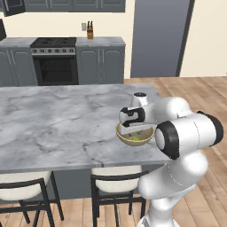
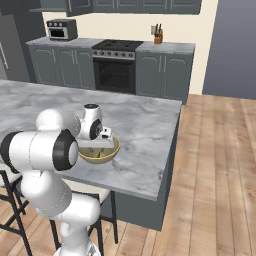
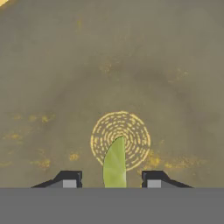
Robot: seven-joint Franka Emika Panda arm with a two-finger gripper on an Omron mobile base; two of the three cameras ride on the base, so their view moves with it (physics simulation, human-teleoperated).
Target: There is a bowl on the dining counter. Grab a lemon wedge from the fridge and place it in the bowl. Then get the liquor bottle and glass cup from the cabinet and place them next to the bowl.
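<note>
The dull yellow-olive bowl (image 1: 120,131) (image 2: 114,150) sits on the dining counter (image 1: 57,124) (image 2: 145,125) near its right end. My gripper (image 1: 135,132) (image 2: 98,149) (image 3: 111,181) reaches down into it and is open. In the hand view the green-yellow lemon wedge (image 3: 115,164) lies on the bowl's floor (image 3: 113,78) between the two fingertips (image 3: 69,179), with a gap on each side. The fridge (image 2: 6,50) shows at the far left. Dark wall cabinets (image 2: 75,6) run along the top. The liquor bottle and glass cup are out of view.
Dark-framed stools with pale seats (image 1: 116,177) (image 1: 22,186) stand under the counter's near edge. Against the back wall are a stove (image 1: 55,62), a knife block (image 2: 158,35) and a toaster oven (image 2: 61,29). Wood floor (image 2: 215,165) lies to the right.
</note>
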